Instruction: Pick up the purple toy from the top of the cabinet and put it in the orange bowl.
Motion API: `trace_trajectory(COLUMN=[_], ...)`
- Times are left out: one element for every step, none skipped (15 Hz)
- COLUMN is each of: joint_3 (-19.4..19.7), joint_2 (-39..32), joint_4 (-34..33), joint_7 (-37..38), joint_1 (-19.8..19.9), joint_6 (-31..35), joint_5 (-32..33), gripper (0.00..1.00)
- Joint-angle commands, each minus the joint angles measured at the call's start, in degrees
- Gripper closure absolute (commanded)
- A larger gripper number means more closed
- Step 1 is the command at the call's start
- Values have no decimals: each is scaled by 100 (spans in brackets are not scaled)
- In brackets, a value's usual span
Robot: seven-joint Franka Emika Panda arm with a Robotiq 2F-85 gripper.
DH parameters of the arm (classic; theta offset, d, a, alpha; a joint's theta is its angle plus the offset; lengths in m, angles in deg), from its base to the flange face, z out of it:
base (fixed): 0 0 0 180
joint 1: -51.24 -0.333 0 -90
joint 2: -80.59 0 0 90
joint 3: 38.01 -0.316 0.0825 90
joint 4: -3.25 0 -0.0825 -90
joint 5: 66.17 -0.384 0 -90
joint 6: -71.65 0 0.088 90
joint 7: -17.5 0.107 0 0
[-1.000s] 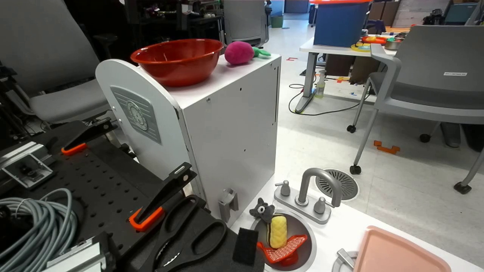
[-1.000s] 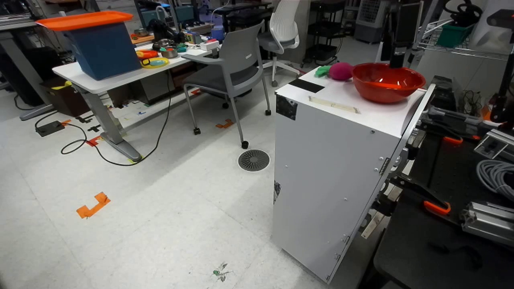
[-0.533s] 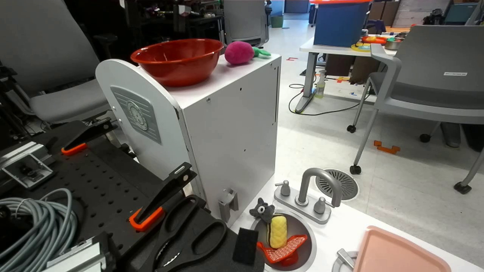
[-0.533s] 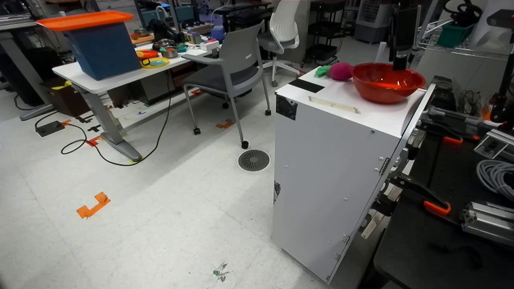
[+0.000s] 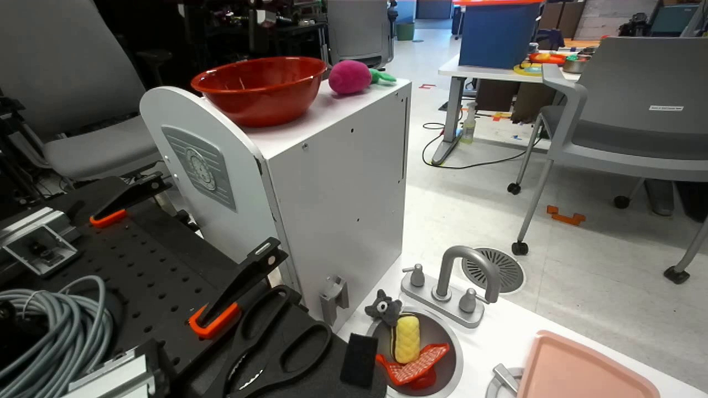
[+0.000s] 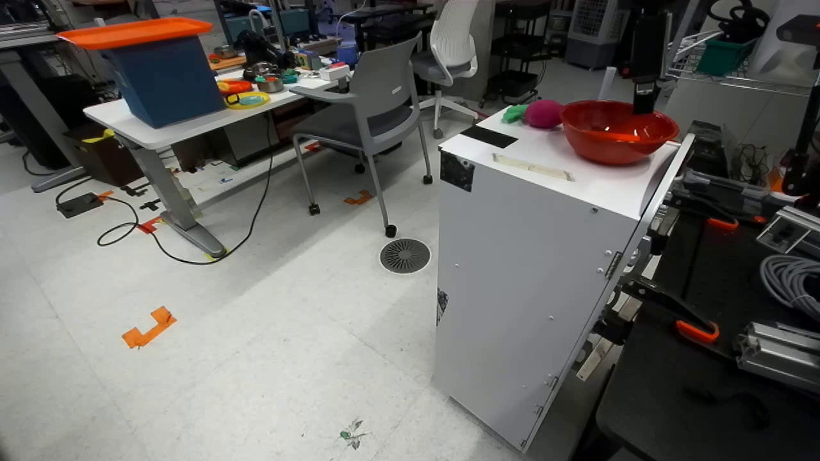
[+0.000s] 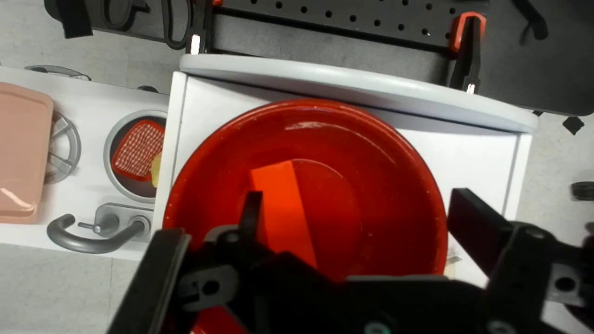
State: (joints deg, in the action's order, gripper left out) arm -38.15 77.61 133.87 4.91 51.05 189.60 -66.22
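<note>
The purple toy, magenta and round with a green leafy end, lies on top of the white cabinet. Right beside it sits the orange bowl, wide, glossy and red-orange; both also show in an exterior view as the toy and the bowl. My gripper hangs over the bowl in the wrist view, fingers wide apart and nothing held between them. A dark fingertip appears above the bowl's far part. From the wrist, the toy is out of view.
Inside the bowl lies a bright orange flat piece. The cabinet's rounded front panel rises along one edge. Black clamps and a pegboard bench adjoin it. A toy sink, faucet and pink tray stand alongside.
In an exterior view the dark gripper above the bowl has shifted slightly to the right. The toy, bowl and cabinet have stayed put.
</note>
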Motion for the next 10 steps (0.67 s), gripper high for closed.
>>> trace_trajectory(joint_3=[102, 126, 142, 151, 153, 141, 124, 112, 108, 106], joint_2=[353, 380, 403, 391, 346, 282, 212, 142, 107, 53], joint_4=[355, 382, 406, 388, 324, 232, 129, 22, -44, -138], joint_7=[160, 184, 189, 185, 163, 198, 319, 511, 619, 753], joint_1=[120, 143, 162, 174, 178, 165, 144, 128, 121, 113], joint_6=[167, 160, 172, 162, 137, 90, 19, -62, -88, -135], joint_5=[4, 25, 54, 80, 75, 137, 278, 511, 664, 835], gripper=[0, 0, 0, 0, 0, 0, 0, 0, 0, 0])
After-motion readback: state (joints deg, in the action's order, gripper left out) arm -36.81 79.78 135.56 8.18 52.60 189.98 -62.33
